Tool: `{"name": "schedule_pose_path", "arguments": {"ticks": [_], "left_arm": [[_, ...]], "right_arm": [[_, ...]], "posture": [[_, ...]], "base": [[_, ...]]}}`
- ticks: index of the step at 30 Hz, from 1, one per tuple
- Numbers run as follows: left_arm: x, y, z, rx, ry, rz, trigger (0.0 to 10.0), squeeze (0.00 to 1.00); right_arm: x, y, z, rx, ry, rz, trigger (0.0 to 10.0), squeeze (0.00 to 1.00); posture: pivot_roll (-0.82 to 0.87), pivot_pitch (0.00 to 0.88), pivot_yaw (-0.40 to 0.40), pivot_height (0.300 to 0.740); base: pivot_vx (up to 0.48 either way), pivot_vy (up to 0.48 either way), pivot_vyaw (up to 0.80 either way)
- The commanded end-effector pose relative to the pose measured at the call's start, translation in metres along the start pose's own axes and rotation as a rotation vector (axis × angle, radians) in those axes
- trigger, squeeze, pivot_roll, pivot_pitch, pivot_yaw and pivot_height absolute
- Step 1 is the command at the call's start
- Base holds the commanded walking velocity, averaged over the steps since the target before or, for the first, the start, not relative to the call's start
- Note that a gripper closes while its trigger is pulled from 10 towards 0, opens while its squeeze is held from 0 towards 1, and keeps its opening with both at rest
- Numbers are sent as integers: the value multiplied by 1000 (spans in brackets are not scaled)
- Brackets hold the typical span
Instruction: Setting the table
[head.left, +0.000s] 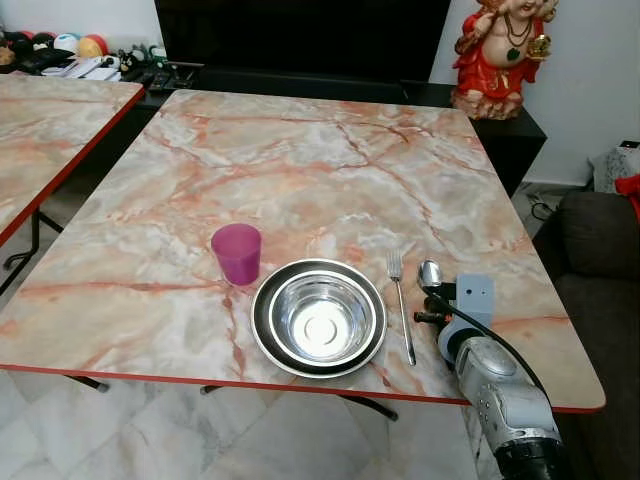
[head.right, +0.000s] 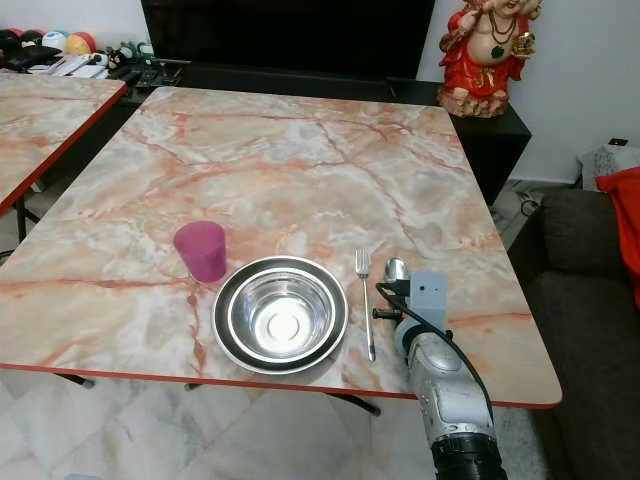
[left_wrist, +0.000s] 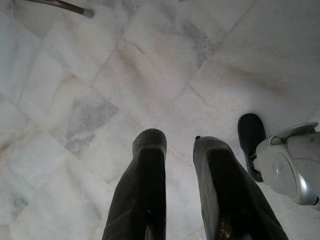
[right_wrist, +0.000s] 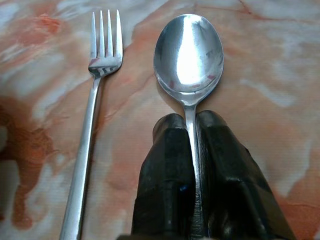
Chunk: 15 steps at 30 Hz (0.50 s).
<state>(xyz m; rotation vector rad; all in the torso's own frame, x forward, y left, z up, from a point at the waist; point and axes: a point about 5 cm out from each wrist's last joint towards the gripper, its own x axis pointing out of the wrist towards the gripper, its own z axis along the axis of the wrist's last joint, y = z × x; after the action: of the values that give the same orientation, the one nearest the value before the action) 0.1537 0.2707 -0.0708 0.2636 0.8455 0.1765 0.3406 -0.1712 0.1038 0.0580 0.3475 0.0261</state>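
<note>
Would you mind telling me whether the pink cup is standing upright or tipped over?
Upright: the pink cup stands on its base on the table, open mouth up, beside the steel bowl.

A glossy marble-patterned table (head.left: 300, 170) in pink and cream had a smooth top and a red edge. On it sat a polished, mirror-bright metal bowl (head.left: 319, 318) inside a dark-rimmed plate (head.left: 262, 305), a translucent purple plastic cup (head.left: 237, 253), and a shiny metal fork (right_wrist: 92, 95) and spoon (right_wrist: 188, 52). The right gripper (right_wrist: 192, 122) had matt black fingers (right_wrist: 167, 165) clamped on the spoon's handle. The floor (left_wrist: 150, 75) was pale polished stone tile.
</note>
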Motion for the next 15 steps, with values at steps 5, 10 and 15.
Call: {"name": "schedule_pose_path", "arguments": {"ticks": [5, 10, 15], "left_arm": [[-2, -1, -7, 8, 30, -8, 10000, 0], [-2, -2, -7, 8, 29, -8, 10000, 0], [-2, -2, -7, 6, 30, -7, 10000, 0]], "right_arm": [[0, -2, -5, 2, 10, -8, 10000, 0], [1, 0, -5, 3, 8, -1, 10000, 0], [3, 3, -3, 8, -1, 9, 10000, 0]], "posture": [[55, 150, -37, 740], [57, 147, -38, 740], [59, 146, -38, 740]], "base": [[0, 0, 0], [0, 0, 0], [0, 0, 0]]}}
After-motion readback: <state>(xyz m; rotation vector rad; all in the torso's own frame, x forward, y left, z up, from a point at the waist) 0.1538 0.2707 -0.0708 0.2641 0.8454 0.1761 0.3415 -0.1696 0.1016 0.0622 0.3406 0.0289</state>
